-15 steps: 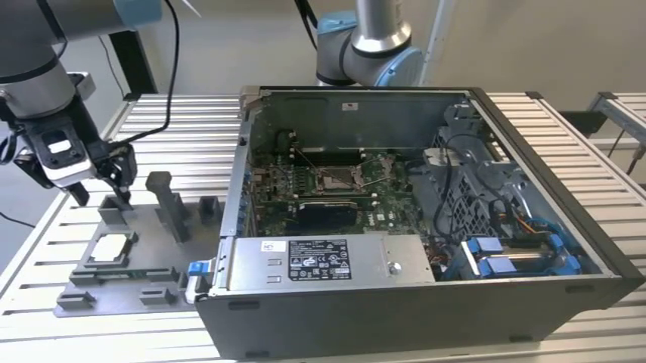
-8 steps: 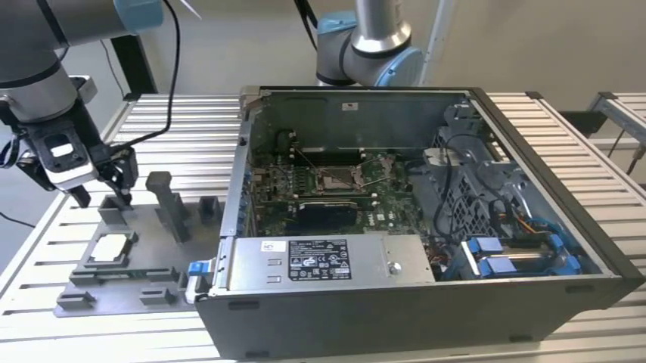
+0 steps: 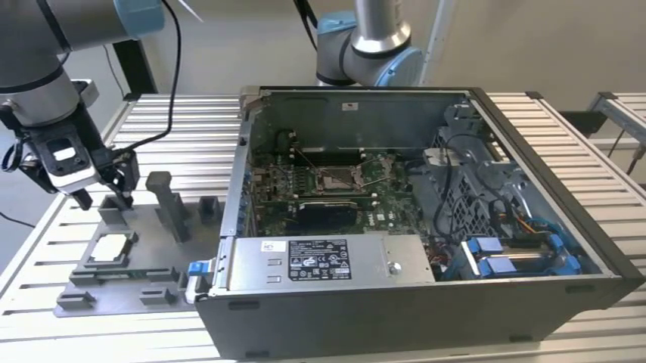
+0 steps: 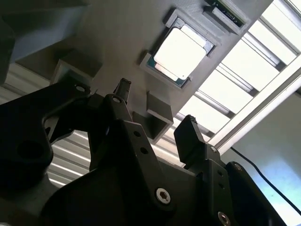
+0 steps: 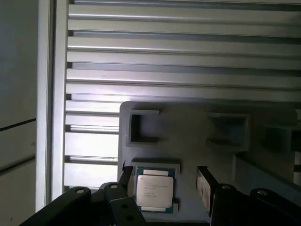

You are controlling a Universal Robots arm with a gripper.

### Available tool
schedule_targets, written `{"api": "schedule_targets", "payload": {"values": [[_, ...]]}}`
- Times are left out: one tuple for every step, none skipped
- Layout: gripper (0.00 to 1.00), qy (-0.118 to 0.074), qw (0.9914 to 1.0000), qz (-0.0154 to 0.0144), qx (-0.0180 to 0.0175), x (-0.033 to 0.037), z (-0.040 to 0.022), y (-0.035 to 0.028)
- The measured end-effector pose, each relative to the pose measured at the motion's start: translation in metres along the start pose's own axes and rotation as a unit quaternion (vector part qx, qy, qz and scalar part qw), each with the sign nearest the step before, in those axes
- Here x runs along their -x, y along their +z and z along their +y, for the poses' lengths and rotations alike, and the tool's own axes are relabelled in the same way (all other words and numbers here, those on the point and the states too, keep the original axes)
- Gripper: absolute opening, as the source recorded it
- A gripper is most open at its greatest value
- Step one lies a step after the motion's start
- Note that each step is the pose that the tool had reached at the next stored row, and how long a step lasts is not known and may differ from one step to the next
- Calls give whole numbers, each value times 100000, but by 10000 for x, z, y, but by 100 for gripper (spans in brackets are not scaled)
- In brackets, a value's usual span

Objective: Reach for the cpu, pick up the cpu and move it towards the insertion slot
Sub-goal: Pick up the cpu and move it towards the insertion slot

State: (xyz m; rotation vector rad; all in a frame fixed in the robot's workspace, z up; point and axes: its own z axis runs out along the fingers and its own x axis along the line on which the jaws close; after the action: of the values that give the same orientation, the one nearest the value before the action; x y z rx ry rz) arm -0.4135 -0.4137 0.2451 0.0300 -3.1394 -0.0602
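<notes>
The hand [image 3: 101, 201] hangs wide open, holding nothing. In the first wrist view its fingers [image 5: 205, 187] flank the cpu [image 5: 154, 189], not yet touching. In the exterior view the cpu lies in the grey fixture [image 3: 116, 283] at six o'clock of the hand, with the insertion slot [image 3: 338, 179] well apart at three o'clock. Best to descend squarely and pinch opposite edges gently. The cpu's print is too small to read.

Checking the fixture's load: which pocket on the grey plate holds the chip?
The pocket around the cpu, nearest the open claw in the first wrist view; another pocket on the grey plate holds a memory stick.
</notes>
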Motion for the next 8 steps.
{"api": "schedule_targets", "payload": {"values": [[100, 3, 100000, 0, 2, 0, 0, 7], [100, 3, 100000, -3, 2, 0, 0, 15], [100, 2, 100000, -1, 0, 0, -1, 21], [100, 0, 100000, -1, 2, 0, -1, 29], [100, 0, 100000, -1, 1, 0, -1, 35], [100, -3, 100000, 0, 1, 0, -2, 42], [100, -2, 100000, -2, 2, 0, -2, 49], [100, -2, 100000, 1, 1, 1, -2, 55]]}}
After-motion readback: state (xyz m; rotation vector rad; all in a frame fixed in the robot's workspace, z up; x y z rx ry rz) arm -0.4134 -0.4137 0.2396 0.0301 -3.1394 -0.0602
